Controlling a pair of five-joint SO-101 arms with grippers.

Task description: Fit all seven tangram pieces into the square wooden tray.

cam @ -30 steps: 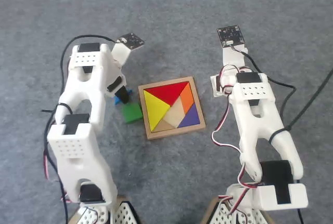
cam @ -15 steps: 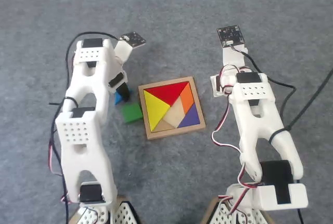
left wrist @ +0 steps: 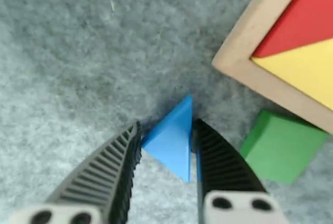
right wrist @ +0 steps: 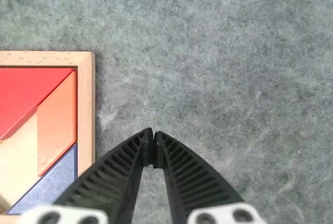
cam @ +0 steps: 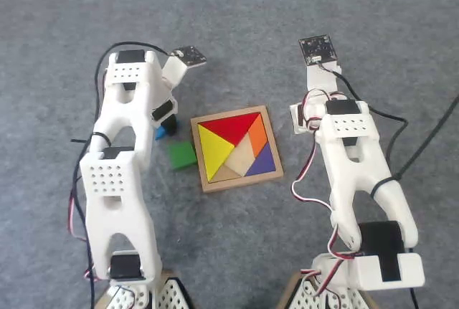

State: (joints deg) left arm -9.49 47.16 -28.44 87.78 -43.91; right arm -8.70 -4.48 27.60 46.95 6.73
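The square wooden tray [cam: 270,145] lies between the arms and holds red [cam: 235,127], yellow [cam: 212,151], orange [cam: 258,135] and purple [cam: 261,160] pieces around a pale wood middle. A blue triangle [left wrist: 174,140] sits between the fingers of my left gripper [left wrist: 166,125], which is closing on it just off the tray's corner [left wrist: 244,52]; in the high view the blue triangle [cam: 161,134] is left of the tray. A green square [cam: 182,154] lies on the carpet beside the tray's left edge. My right gripper [right wrist: 153,133] is shut and holds nothing, over the carpet beside the tray's edge [right wrist: 86,109].
Grey carpet covers the table. The green square [left wrist: 278,148] lies close beside my left gripper's finger [left wrist: 218,167]. Black cables trail from both arms, one at the right edge [cam: 437,133]. Open carpet lies in front of the tray and behind it.
My left arm has come down a little, and the blue triangle in its gripper has shifted slightly left, away from the tray. The right arm has kept still.
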